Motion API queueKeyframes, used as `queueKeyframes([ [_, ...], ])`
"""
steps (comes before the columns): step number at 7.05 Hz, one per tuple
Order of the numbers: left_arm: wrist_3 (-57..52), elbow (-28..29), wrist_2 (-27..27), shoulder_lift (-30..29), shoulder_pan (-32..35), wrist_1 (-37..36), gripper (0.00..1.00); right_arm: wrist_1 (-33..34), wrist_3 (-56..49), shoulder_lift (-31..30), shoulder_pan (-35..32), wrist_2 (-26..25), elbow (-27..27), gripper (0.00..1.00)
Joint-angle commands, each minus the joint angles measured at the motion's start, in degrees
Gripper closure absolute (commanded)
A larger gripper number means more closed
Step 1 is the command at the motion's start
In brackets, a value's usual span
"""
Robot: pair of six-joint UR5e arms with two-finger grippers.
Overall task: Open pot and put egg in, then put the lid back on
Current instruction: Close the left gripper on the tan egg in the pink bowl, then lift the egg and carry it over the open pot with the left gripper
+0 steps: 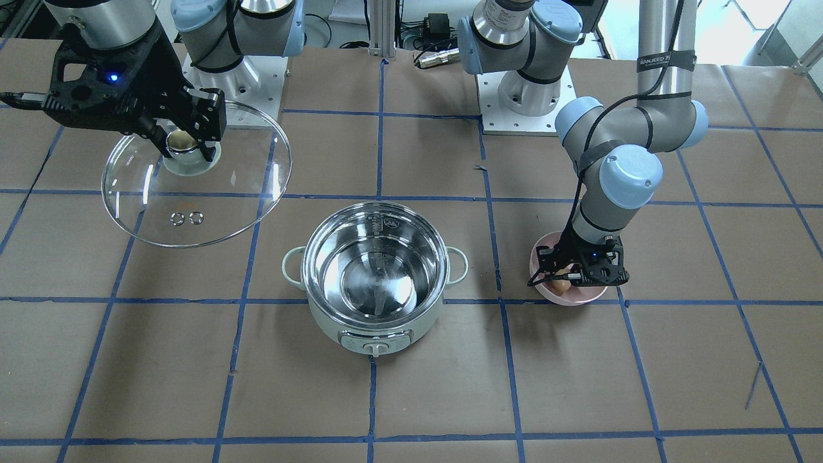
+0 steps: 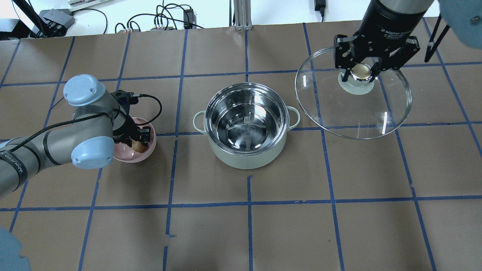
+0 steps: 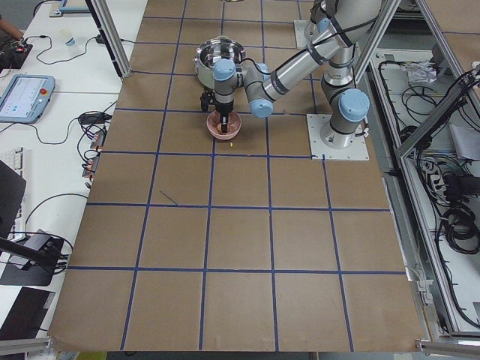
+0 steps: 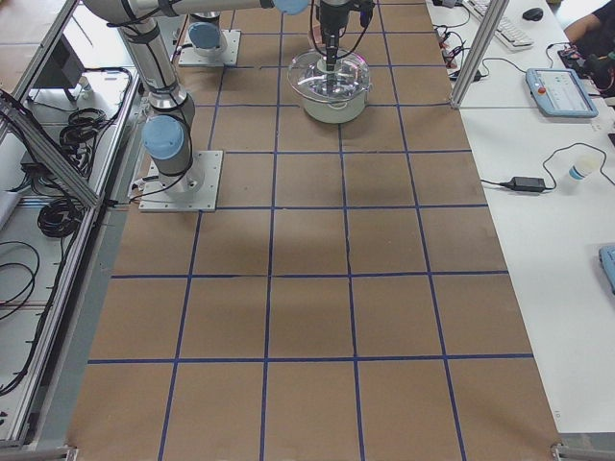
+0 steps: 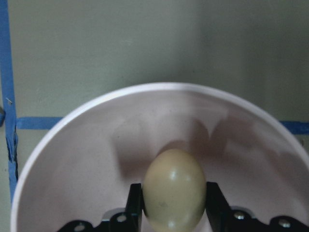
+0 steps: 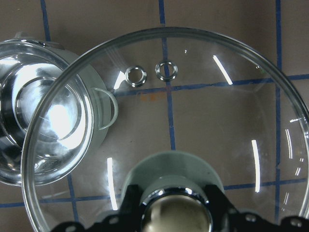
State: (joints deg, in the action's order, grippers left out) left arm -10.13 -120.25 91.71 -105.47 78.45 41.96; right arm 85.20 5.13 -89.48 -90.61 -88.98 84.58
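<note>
Pink bowl [image 2: 128, 157] at left; left gripper [image 2: 139, 141] clamped on the egg [image 5: 175, 189] inside it; mint pot [image 2: 244, 160] open at centre of surface [image 2: 339, 226]; right gripper [image 2: 361, 72], marked "2F Adaptive", clamped on knob [image 6: 176, 215] of glass lid [image 2: 357, 113], held aloft right of pot.

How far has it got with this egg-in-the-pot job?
Done: the pot stands open, and the right gripper holds the lid by its knob, off to the side. In hand: the left gripper grips the egg inside the pink bowl. Left: carry the egg into the pot, then put the lid back.
</note>
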Motion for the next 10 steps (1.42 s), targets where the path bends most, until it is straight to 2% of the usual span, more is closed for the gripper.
queueKeyframes([
  [1,0.0,2.0,0.0,1.1,0.2,1.9,0.79,0.2,-0.2,0.0,0.0,0.2,0.0,0.96],
  [4,2.9,14.0,-0.2,3.1,2.2,18.8,0.79,0.1,-0.6,0.1,0.0,0.0,-0.3,0.94],
  [5,4.7,16.9,-0.9,3.1,4.3,20.8,0.79,0.1,-0.6,0.3,0.0,0.2,-0.5,0.94],
  [6,7.0,19.7,-5.1,3.2,6.9,23.8,0.79,0.0,-0.6,0.3,0.1,0.1,-0.6,0.94],
  [8,12.5,24.9,-5.3,3.0,15.4,24.4,0.79,-0.1,-0.7,0.4,0.1,0.2,-0.6,0.93],
  [10,21.7,26.1,-5.0,2.5,25.3,23.4,0.79,-0.1,-0.7,0.4,0.1,0.3,-0.6,0.93],
])
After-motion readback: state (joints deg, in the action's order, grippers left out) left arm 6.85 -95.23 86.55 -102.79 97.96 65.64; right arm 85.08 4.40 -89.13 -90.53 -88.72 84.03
